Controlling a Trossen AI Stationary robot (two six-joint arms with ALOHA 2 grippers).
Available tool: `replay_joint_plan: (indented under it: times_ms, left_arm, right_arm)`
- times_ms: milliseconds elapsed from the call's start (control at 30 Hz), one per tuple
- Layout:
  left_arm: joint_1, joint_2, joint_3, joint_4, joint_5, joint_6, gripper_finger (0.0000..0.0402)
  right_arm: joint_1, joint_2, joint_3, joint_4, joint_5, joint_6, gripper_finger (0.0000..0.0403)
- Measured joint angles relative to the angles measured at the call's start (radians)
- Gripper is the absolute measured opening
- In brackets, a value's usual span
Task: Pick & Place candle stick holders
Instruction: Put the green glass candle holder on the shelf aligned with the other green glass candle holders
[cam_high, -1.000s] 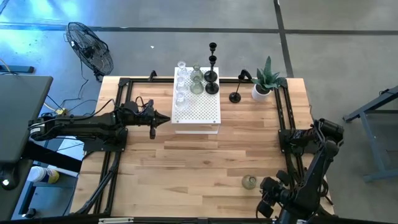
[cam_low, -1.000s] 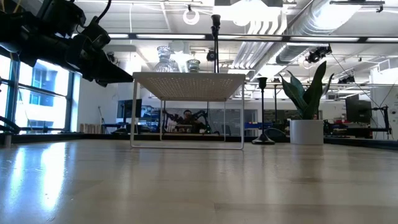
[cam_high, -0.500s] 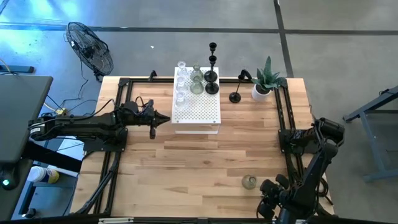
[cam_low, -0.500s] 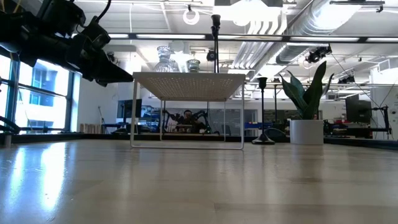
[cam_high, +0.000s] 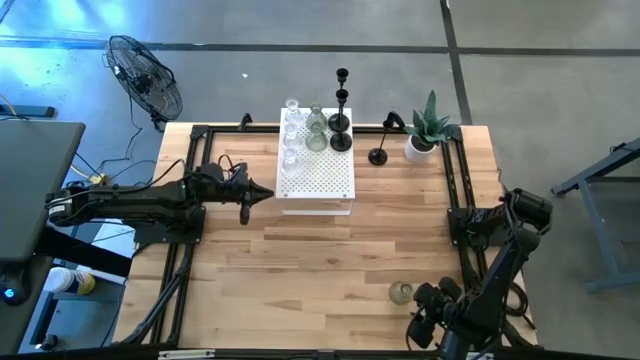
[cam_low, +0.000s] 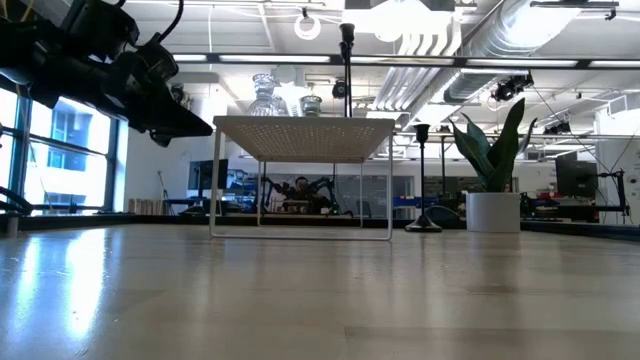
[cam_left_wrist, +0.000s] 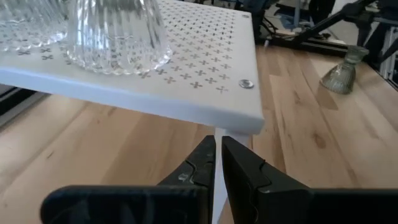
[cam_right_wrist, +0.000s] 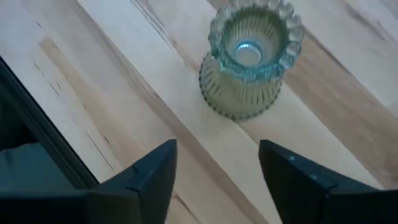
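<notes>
**Greenish glass holder alone ahead of wide-open right jaws**

Greenish glass holder (cam_right_wrist: 250, 59) upright on the wooden table (cam_high: 300, 250), just beyond the right gripper (cam_right_wrist: 217, 168) and in line with the gap between its fingers (cam_right_wrist: 155, 171), not touched by either. Jaws spread wide, holding nothing. Seen from above: right gripper (cam_high: 425, 325) low at the table's near right edge, same holder (cam_high: 401, 292) just beside it, toward the table's middle.

Left gripper (cam_left_wrist: 217, 155) level with the near corner of the white perforated box (cam_left_wrist: 205, 106), fingertips just short of its edge. Jaws narrow, only a thin slit between them, nothing held. Ribbed clear glass holder (cam_left_wrist: 118, 34) on the box top, above and beyond the fingertips; greenish holder (cam_left_wrist: 341, 70) well apart, far across the table. From above: left gripper (cam_high: 248, 196) just beside the box (cam_high: 315, 175), on its left side.

Further clear glass holders (cam_high: 291, 135) and two pale greenish ones (cam_high: 316, 130) grouped on the box's far end, with a black stemmed holder (cam_high: 340, 120) there too. Another tall black holder (cam_high: 342, 78) behind it, exact footing unclear. Short black holder (cam_high: 378, 152) on the table between box and potted green plant (cam_high: 428, 125), all well apart from both sets of jaws.
</notes>
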Motion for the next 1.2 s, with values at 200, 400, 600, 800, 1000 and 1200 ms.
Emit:
replay_joint_plan:
  times_ms: [200,400,600,800,1000,1200]
  left_arm:
    - [0.000,0.000,0.000,-0.001,0.011,0.001,0.0023]
    - [0.000,0.000,0.000,-0.001,0.011,0.003,0.0024]
    - [0.000,0.000,0.000,-0.001,0.012,0.004,0.0024]
    - [0.000,0.000,0.000,-0.002,0.012,0.004,0.0024]
    - [0.000,0.000,0.000,-0.005,0.012,0.004,0.0023]
    - [0.000,0.000,0.000,-0.005,0.012,0.004,0.0023]
  right_arm:
    - [0.001,0.000,0.000,-0.008,0.081,-0.043,0.0248]
    - [0.001,0.000,0.001,-0.009,0.090,-0.062,0.0249]
    - [-0.006,0.000,0.001,-0.006,0.134,-0.088,0.0249]
    - [-0.034,0.000,0.001,-0.028,0.144,-0.131,0.0249]
    - [-0.074,0.000,0.001,-0.071,0.094,-0.126,0.0249]
    - [-0.124,0.000,0.001,-0.115,0.121,-0.152,0.0249]
